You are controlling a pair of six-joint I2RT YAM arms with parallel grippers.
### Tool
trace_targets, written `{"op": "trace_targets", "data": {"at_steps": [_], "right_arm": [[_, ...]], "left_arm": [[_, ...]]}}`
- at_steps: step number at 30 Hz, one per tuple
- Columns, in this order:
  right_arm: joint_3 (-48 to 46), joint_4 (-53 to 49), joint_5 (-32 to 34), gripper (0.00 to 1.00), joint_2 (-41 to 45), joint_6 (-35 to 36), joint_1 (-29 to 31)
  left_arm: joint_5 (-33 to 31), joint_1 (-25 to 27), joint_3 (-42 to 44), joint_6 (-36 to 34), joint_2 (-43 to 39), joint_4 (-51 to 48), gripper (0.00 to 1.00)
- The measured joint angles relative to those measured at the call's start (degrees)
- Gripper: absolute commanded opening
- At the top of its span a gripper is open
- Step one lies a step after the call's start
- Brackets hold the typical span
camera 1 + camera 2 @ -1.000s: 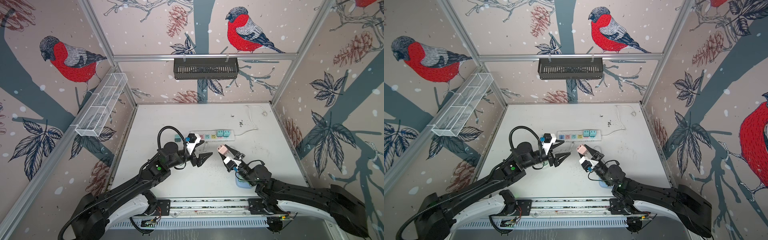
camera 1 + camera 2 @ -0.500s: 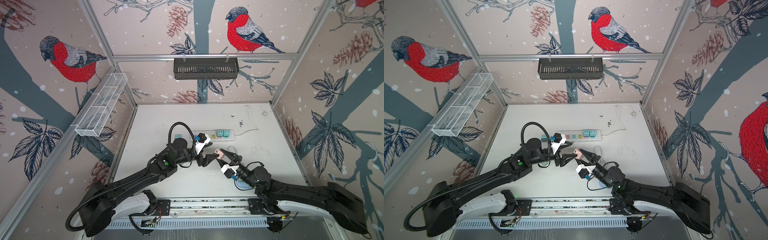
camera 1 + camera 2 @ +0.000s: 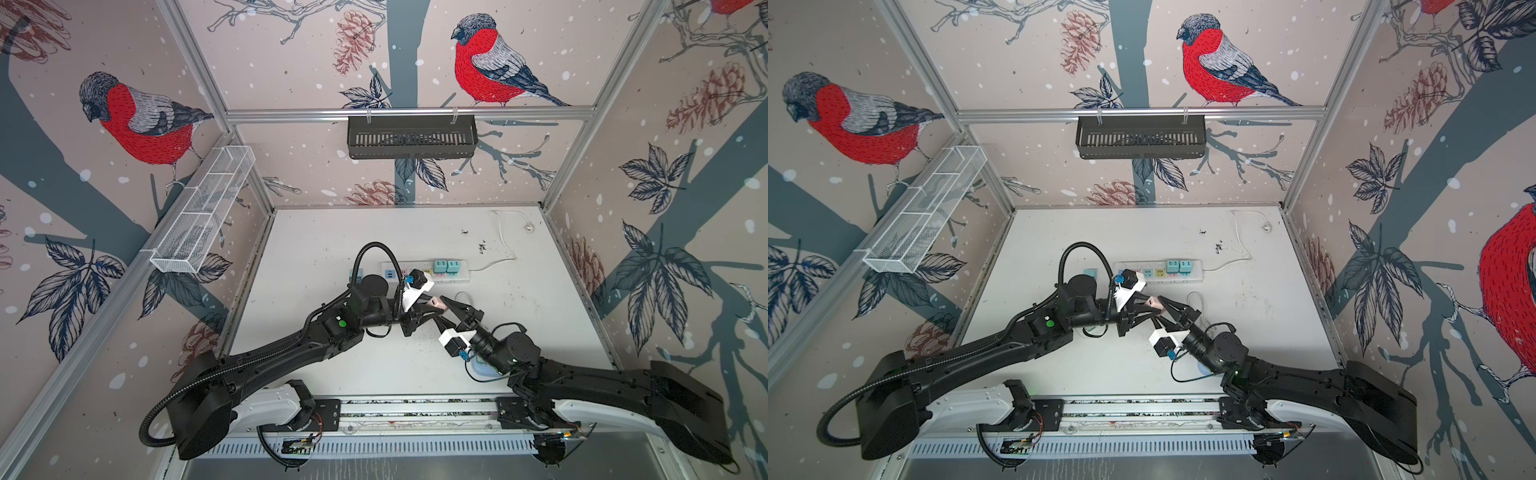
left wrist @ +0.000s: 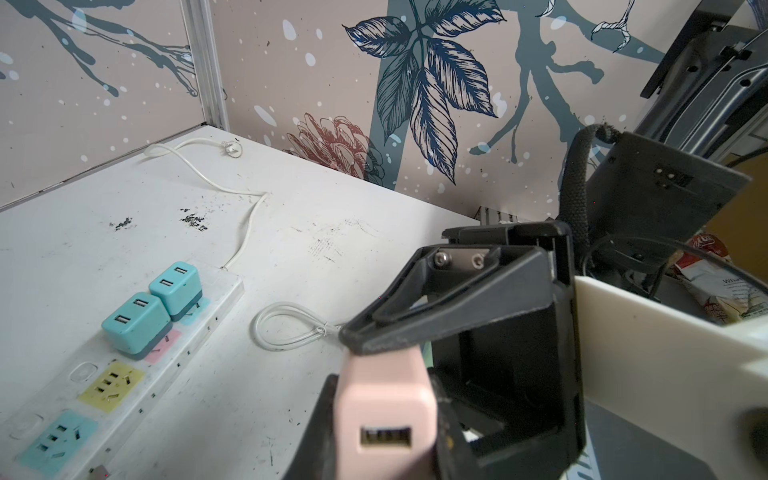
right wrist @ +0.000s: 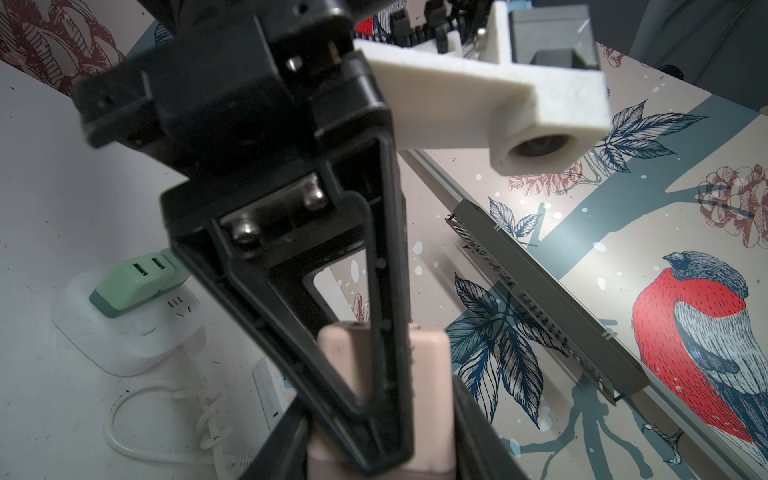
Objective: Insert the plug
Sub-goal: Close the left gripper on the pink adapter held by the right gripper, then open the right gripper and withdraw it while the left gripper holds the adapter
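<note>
**Left gripper** (image 3: 432, 309): jaws closed on the pink plug (image 4: 384, 399), one finger on each long flank. The left wrist view shows them holding the end that carries the USB port.

**Right gripper** (image 3: 1160, 306): also clamped on the same plug, at its opposite end. One of its black fingers (image 4: 478, 309) lies across the plug's far part.

**Finding:** two grippers hold one item at once. I read this as a hand-over or regrasp, done to turn the plug the right way for insertion. Neither side has let go.

**Position of the plug:** in the air above the white table (image 3: 332, 249), near its middle. It is just in front of the power strip (image 3: 459, 275) and not touching it. The prongs show in no view, so I cannot tell which way they face.

**Power strip:** two teal chargers (image 4: 160, 305) fill neighbouring sockets at the cord end. The yellow socket (image 4: 110, 386) and the blue socket (image 4: 58, 436) beyond them stand free.

**Hazard:** a coiled white cable (image 4: 286, 328) lies on the table between the strip and the grippers and could snag a low approach.

**Step outstanding:** one gripper must release, and the other must then carry the plug, prongs down, to a free socket.
</note>
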State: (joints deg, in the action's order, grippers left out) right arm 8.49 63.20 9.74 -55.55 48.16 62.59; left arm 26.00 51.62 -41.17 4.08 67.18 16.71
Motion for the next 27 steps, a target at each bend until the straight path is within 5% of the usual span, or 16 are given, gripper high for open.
{"op": "trace_targets", "data": {"at_steps": [1, 2, 3, 11, 19, 27], "right_arm": [[0.1, 0.0, 0.0, 0.47, -0.1, -0.1, 0.0], [0.1, 0.0, 0.0, 0.9, -0.2, -0.2, -0.1], [0.1, 0.0, 0.0, 1.0, -0.2, -0.8, -0.2], [-1.1, 0.5, 1.7, 1.0, 1.4, -6.2, -2.7], [-3.6, -2.8, 0.3, 1.0, 4.1, -16.1, -11.6], [-4.7, -5.2, 6.3, 1.0, 7.8, -33.1, -24.4]], "left_arm": [[-0.2, 0.0, 0.1, 0.0, 0.0, 0.2, 0.0], [-0.5, 0.1, 0.1, 0.0, 0.0, 0.2, 0.0], [-0.7, 0.2, 0.2, -0.3, 0.0, 0.4, 0.0], [-5.6, 0.3, 3.1, -4.5, -1.9, 1.2, 0.0], [-22.6, 0.3, 11.2, -13.2, -10.4, 4.7, 0.0], [-23.3, 0.3, 16.4, -27.7, -14.2, 6.7, 0.0]]}}
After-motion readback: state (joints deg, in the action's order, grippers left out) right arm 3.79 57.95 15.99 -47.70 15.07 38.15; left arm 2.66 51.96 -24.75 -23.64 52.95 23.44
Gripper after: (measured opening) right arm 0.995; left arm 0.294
